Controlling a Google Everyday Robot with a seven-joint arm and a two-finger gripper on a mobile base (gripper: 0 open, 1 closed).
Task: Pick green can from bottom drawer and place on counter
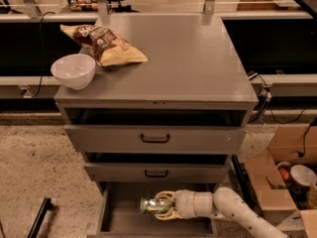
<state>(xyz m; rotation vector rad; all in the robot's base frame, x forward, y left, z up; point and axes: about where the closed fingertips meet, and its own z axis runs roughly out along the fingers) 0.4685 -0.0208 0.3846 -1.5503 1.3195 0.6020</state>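
Observation:
The green can (151, 205) lies on its side between my gripper's fingers, held above the floor of the open bottom drawer (129, 223). My gripper (159, 206) reaches in from the lower right on a white arm and is shut on the can. The counter (183, 58) is the wide grey cabinet top above.
A white bowl (74, 70) and a chip bag (103, 44) sit on the counter's left side. Two upper drawers with black handles (155, 139) stand slightly open above the bottom drawer. Cardboard boxes (277, 177) stand on the floor at the right.

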